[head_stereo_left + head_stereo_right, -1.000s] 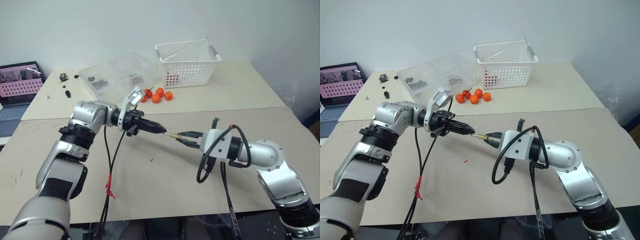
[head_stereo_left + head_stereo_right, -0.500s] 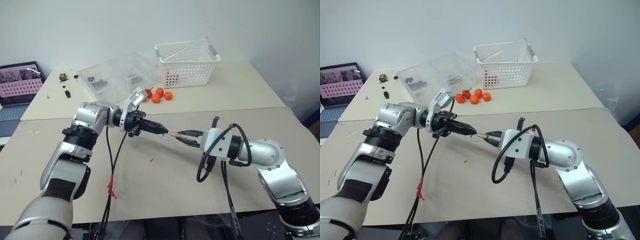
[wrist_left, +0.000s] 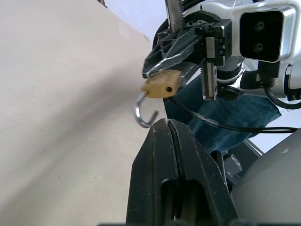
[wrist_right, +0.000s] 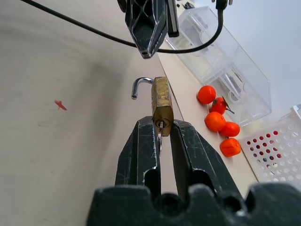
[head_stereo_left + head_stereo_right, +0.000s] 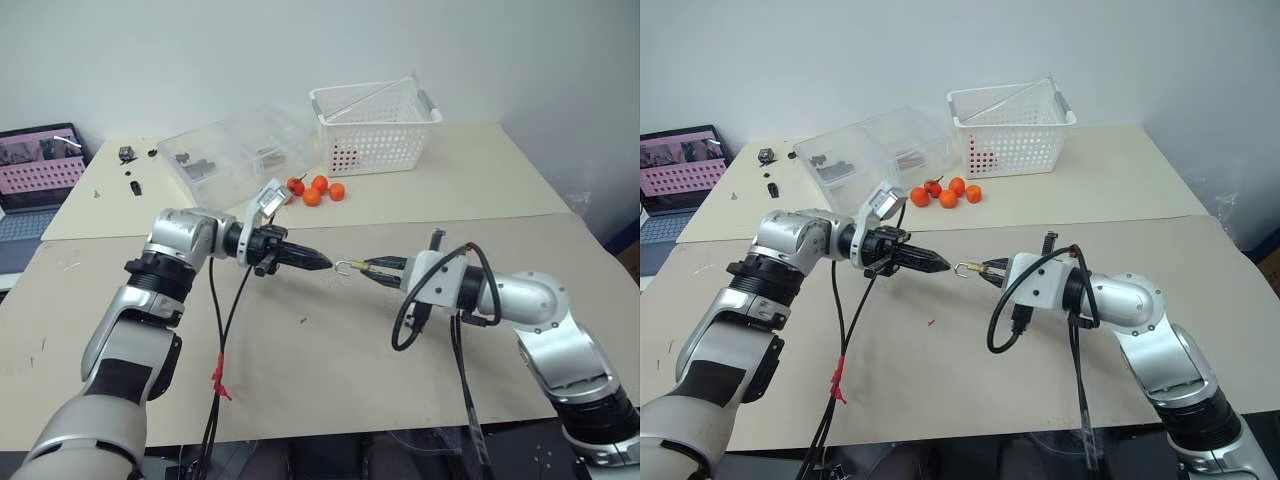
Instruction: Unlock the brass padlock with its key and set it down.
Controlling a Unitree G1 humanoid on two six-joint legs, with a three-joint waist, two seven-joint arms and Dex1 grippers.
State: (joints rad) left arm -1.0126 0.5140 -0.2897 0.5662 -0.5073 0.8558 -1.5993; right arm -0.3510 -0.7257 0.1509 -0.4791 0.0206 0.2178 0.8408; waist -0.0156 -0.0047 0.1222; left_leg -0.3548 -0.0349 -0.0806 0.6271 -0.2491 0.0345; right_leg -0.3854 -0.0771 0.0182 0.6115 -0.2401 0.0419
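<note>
- Small brass padlock, silvery shackle sprung open: held in air over beige bench, betw. both arms.
- Thin silvery key: in keyhole.
- Right pincer: clamped on padlock, key end.
- Left pincer: closed, empty, just beside shackle.
- Step: unlock looks done; next, lower and set padlock on bench.

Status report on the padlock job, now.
Right gripper shut on brass padlock, shackle swung open, key in keyway. Left gripper shut, empty, just clear. Nothing in the way.

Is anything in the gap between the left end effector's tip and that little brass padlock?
Nothing: only open air separates the left end effector from the brass padlock, with bare table below, seen in the left eye view.
</note>
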